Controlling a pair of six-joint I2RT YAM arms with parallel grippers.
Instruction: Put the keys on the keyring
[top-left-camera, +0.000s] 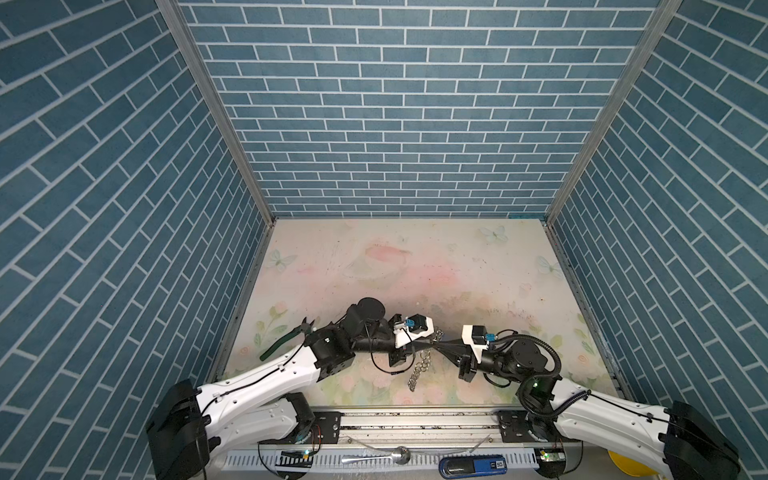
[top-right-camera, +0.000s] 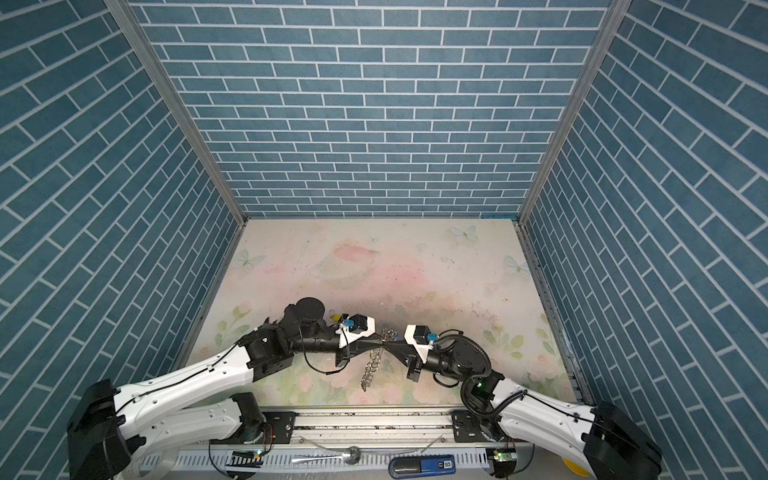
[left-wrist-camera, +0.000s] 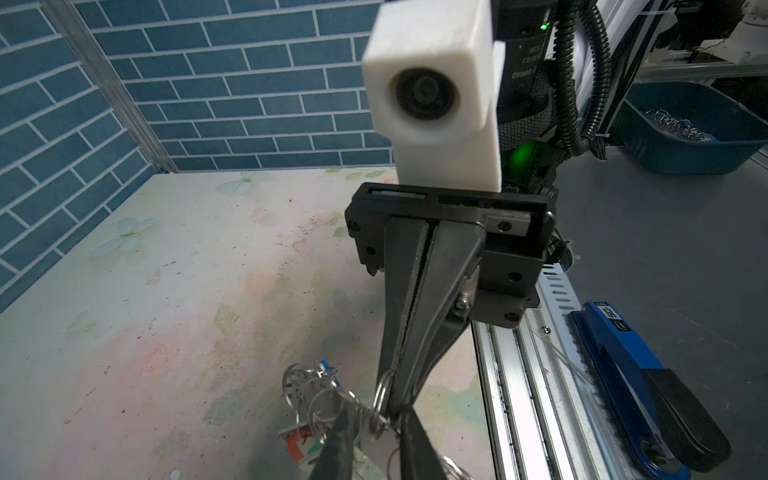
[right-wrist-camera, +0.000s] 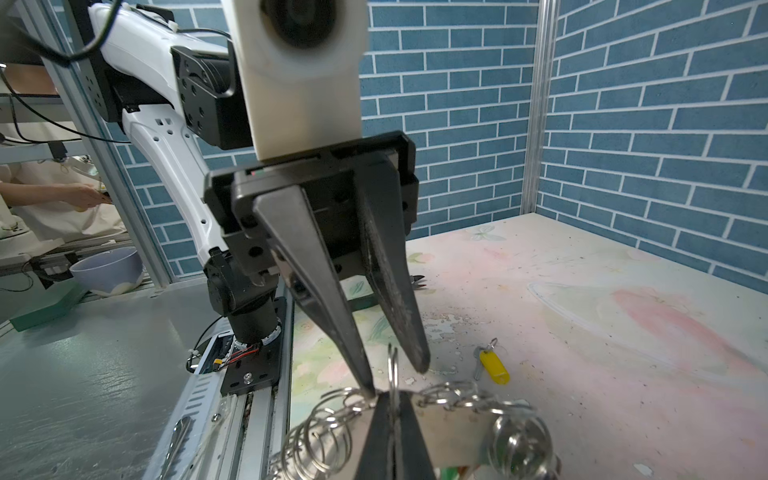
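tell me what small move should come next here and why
Probably close the left gripper on the ring between its fingertips: its jaws are still a little apart, while the right gripper is shut on a ring of the keyring, holding it upright.

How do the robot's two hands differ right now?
The left hand has its fingers apart; the right hand has them shut. The right hand pinches a silver ring of the chain; the left hand has it between its fingertips. Both are black, pointed, and meet tip to tip over the table.
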